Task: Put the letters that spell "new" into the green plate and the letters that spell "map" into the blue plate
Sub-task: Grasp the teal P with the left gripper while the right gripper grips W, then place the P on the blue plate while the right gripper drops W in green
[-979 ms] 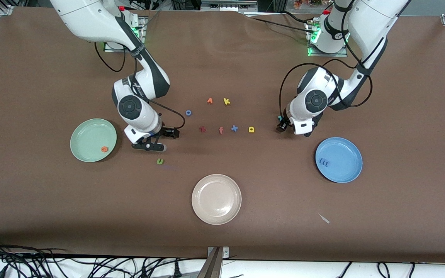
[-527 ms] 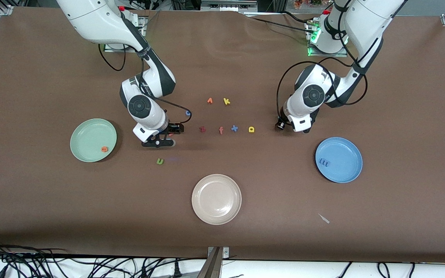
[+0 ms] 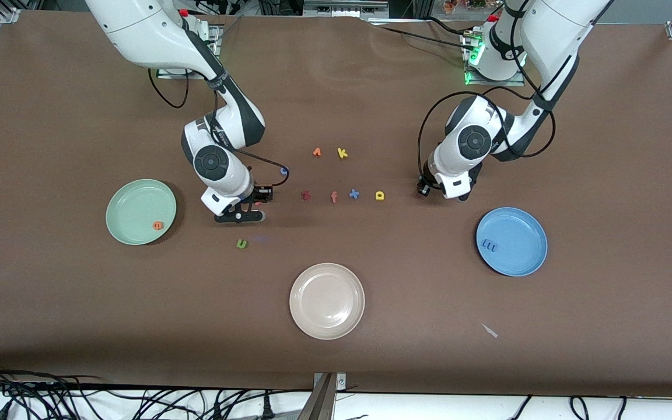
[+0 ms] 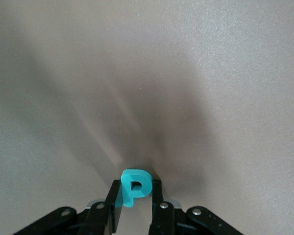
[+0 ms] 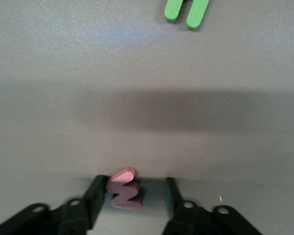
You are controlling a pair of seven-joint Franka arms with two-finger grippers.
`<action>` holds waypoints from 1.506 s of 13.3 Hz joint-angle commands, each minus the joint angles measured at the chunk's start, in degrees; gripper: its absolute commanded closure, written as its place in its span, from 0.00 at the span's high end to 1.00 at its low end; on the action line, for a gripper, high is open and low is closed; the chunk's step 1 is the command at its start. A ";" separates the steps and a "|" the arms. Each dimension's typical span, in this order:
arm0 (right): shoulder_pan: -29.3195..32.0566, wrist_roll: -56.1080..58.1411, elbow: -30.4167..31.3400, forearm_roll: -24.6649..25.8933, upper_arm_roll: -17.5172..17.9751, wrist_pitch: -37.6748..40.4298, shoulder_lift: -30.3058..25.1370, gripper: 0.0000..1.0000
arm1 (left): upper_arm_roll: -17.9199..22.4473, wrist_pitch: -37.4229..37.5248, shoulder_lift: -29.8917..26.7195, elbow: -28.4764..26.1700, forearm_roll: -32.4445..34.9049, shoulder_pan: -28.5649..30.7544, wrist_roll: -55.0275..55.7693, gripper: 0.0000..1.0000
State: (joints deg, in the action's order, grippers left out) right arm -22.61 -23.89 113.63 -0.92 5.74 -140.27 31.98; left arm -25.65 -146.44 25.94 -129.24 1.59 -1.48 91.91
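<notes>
My left gripper (image 3: 423,188) is down at the table near the blue plate (image 3: 525,256), shut on the teal p (image 4: 135,186), which stands upright between its fingers. The blue m (image 3: 490,245) lies in that plate. The yellow a (image 3: 380,195) lies on the table in the letter row. My right gripper (image 3: 252,206) is low at the table between the green plate (image 3: 132,201) and the letter row. Its jaws stand around the salmon w (image 5: 125,195), one finger touching it and a gap at the other. The orange e (image 3: 157,225) lies in the green plate. The green n (image 3: 242,244) lies nearer the front camera than the right gripper.
A beige plate (image 3: 327,300) sits near the table's front edge. Loose letters lie mid-table: dark red z (image 3: 305,195), salmon f (image 3: 333,197), blue x (image 3: 354,194), yellow k (image 3: 342,153), an orange one (image 3: 317,152), a blue one (image 3: 283,171). A small white scrap (image 3: 489,330) lies nearer the front camera than the blue plate.
The right arm moved toward the letter row and its jaws narrowed around the salmon w. The left gripper shifted slightly and closed on the teal p.
</notes>
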 commanded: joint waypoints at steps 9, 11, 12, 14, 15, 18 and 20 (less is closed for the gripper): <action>0.29 0.51 -4.45 -0.57 -1.77 6.72 -1.65 0.00 | 1.04 17.64 -4.24 8.80 -0.37 2.26 -6.89 0.09; 0.38 -1.15 -6.84 -0.84 -5.46 15.08 -3.67 0.00 | 0.87 23.11 -4.32 12.15 2.78 5.51 -11.90 0.10; 0.38 -0.90 -7.02 -0.84 -8.00 16.68 -4.63 0.00 | 0.87 23.83 -4.15 13.21 4.45 6.57 -13.93 0.10; 0.38 -1.15 -7.11 -0.92 -12.05 19.40 -5.87 0.00 | 0.96 23.83 -3.80 14.36 6.83 9.64 -20.06 0.10; 0.38 -2.11 -7.02 -0.92 -14.50 21.86 -6.05 0.00 | 0.96 23.75 -3.01 15.49 7.97 11.92 -24.28 0.10; 0.55 1.02 -6.59 -0.75 -19.35 23.81 -5.44 0.00 | 1.13 23.66 1.20 19.89 8.42 16.24 -35.36 0.11; 2.91 4.01 -6.41 -0.75 -20.15 23.47 -4.47 0.00 | 1.92 22.70 4.88 22.35 9.12 17.56 -40.03 0.12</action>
State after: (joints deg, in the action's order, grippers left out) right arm -21.26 -22.34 106.88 -1.11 -14.09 -117.25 26.90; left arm -23.62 -123.90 25.81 -111.17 8.65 15.27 56.06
